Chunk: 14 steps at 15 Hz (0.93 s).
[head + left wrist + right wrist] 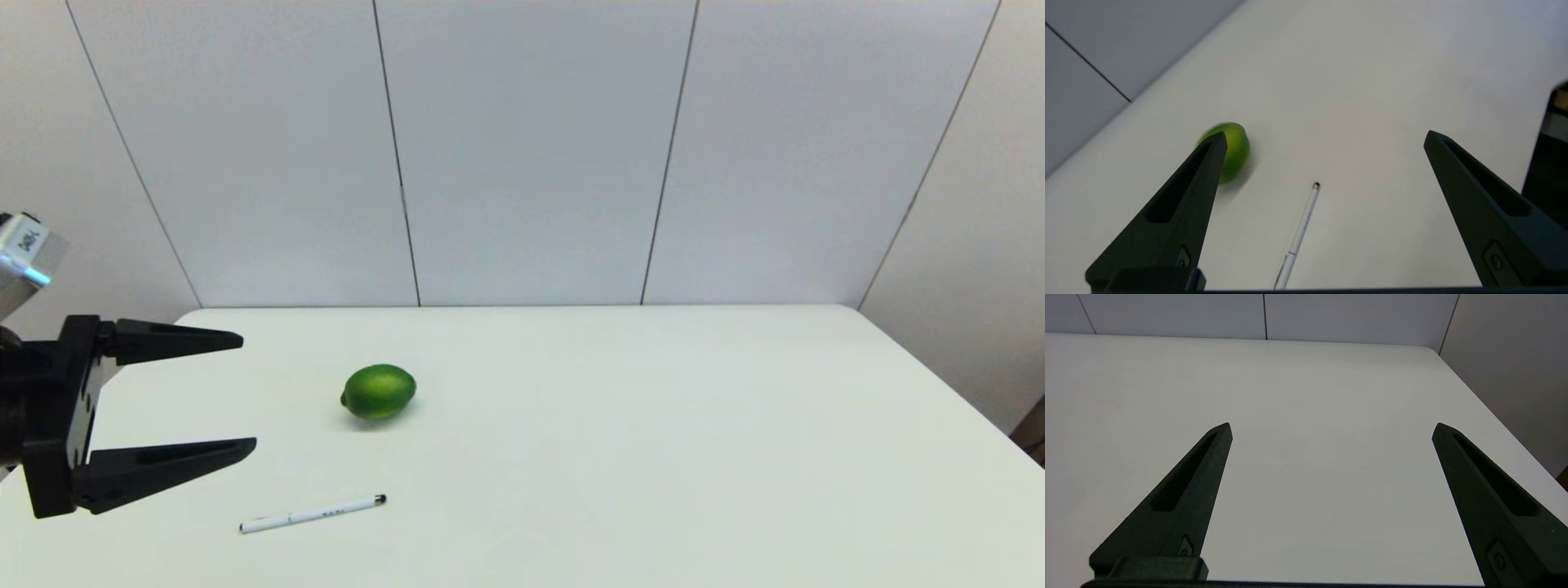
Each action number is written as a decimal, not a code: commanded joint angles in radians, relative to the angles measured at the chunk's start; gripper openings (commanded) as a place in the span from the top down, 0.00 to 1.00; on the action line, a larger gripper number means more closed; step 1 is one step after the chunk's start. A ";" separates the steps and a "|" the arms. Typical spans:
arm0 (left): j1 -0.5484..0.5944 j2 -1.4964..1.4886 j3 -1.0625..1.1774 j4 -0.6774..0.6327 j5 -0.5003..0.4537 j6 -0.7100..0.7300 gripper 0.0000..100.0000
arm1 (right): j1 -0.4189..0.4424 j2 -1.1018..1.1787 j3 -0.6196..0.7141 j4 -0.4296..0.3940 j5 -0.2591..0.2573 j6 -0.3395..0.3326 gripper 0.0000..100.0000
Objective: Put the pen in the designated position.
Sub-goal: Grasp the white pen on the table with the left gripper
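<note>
Left gripper (pixel 249 394) is released, fingers spread wide, held above the left edge of the bench (pixel 653 425) and grasping nothing. Pen (pixel 313 514) lies flat on the bench near the front, just right of the gripper, black tip pointing right. Lime (pixel 379 391) sits farther back, apart from the pen. Right gripper (pixel 1331 428) is released over bare bench surface on the right.

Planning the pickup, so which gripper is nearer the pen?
Left. The left gripper hangs open at the table's left side, close to the pen. The right gripper, also open, is out of the head view and its own camera shows no pen.
</note>
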 commanded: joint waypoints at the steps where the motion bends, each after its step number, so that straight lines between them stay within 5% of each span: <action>1: 0.081 0.147 0.016 0.063 -0.052 0.237 0.00 | 0.000 0.001 0.014 0.000 0.000 0.000 0.00; 9: 0.111 0.321 0.128 0.055 -0.015 0.493 0.00 | 0.000 0.001 0.014 0.000 0.000 0.000 0.00; 14: 0.111 0.417 0.214 -0.126 0.017 0.519 0.00 | 0.000 0.001 0.014 0.000 0.000 0.000 0.00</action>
